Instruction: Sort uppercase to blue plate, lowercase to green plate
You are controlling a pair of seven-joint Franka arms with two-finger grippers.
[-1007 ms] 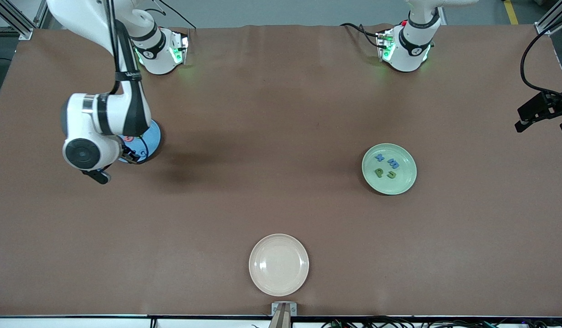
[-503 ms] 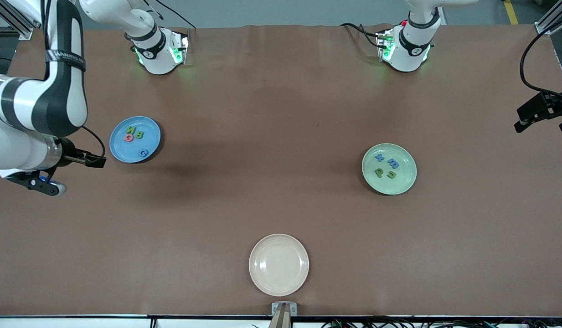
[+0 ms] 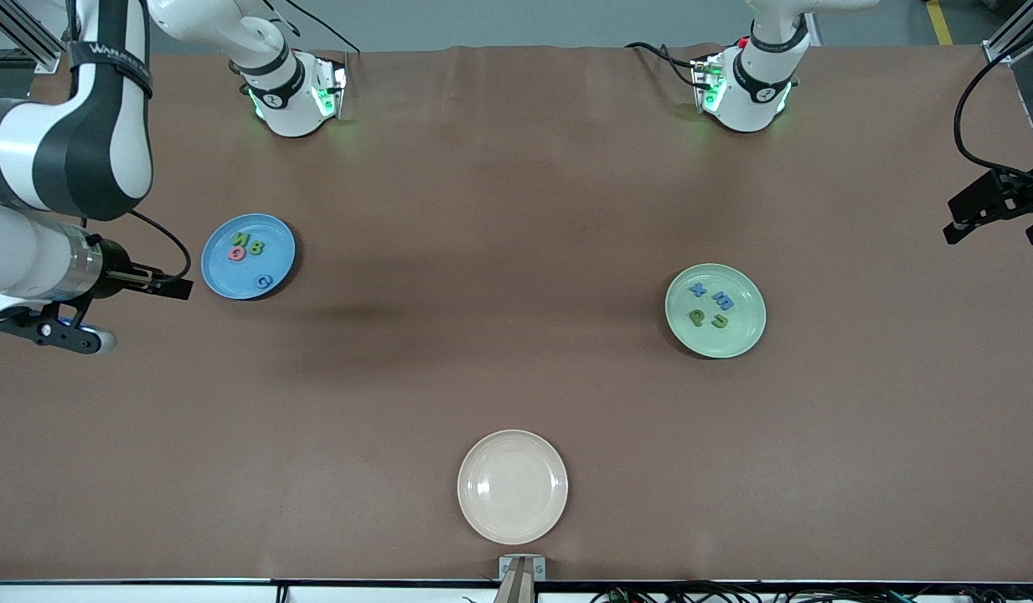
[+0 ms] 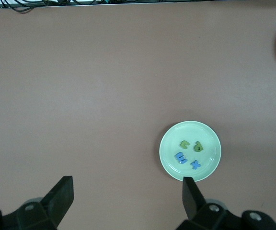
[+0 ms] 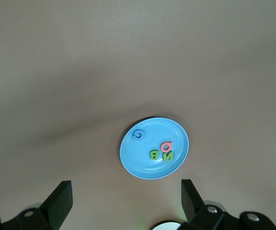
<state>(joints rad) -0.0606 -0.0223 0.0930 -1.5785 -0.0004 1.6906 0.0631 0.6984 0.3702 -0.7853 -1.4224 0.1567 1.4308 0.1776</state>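
Observation:
The blue plate (image 3: 227, 276) lies toward the right arm's end and holds the uppercase: green N (image 3: 241, 240), green B (image 3: 255, 247), pink Q (image 3: 238, 252) and blue G (image 3: 265, 281). The green plate (image 3: 738, 335) lies toward the left arm's end with the lowercase: blue x (image 3: 698, 290), blue m (image 3: 723, 301), green p (image 3: 697, 316) and green u (image 3: 719, 321). My right gripper (image 5: 125, 190) hangs open and empty, high beside the blue plate (image 5: 138, 162). High beside the green plate (image 4: 210, 143), my left gripper (image 4: 127, 187) is open and empty.
A cream-white plate (image 3: 482, 511) with nothing on it sits near the table's front edge, midway between the arms. Both arm bases stand at the table's back edge. Brown tabletop lies bare between the three plates.
The right arm has lifted off the blue plate and swung out toward its own end of the table, uncovering the plate and its letters. The left arm has not moved.

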